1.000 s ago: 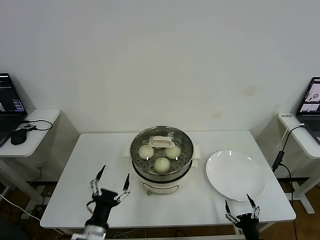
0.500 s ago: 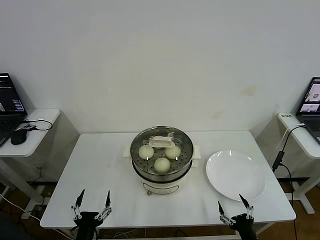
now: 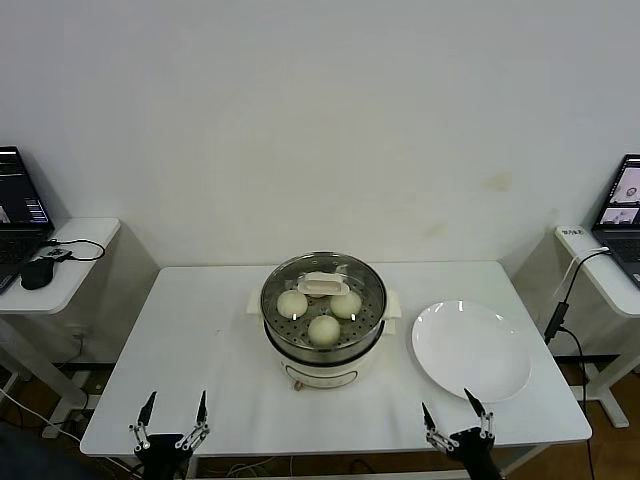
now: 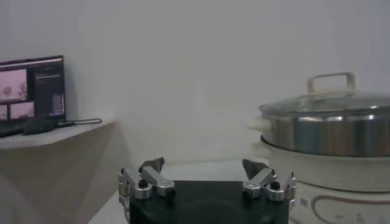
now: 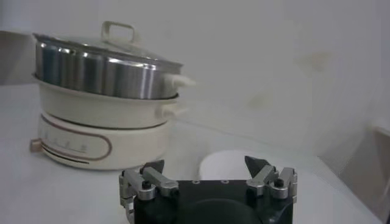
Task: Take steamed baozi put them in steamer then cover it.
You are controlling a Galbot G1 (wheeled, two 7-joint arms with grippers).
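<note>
The steamer (image 3: 323, 325) sits mid-worktop (image 3: 200, 340) with its glass lid (image 3: 323, 290) already seated on the rim, handle up. Through the glass I can make out three baozi (image 3: 323, 329) on the perforated tray: one toward the front, two behind it on either side of the handle. A fourth, if there is one, would be hidden under the handle; I can't tell.

To the right of the steamer lies a white plate (image 3: 471, 350), bare, which fits the buns having come off it.

Both arms are down at the front edge of the worktop, well apart from the steamer. The left tool (image 3: 172, 420) is in front of the steamer and off to its left, its jaws spread wide with nothing between them. The right tool (image 3: 455, 421) is in front of the plate, likewise wide open and empty. Both wrist views show splayed fingertips and open air between.

With the buns in, the lid on and both tools clear and low, I'd judge the job essentially finished; keeping the arms back like this leaves the lid undisturbed.
</note>
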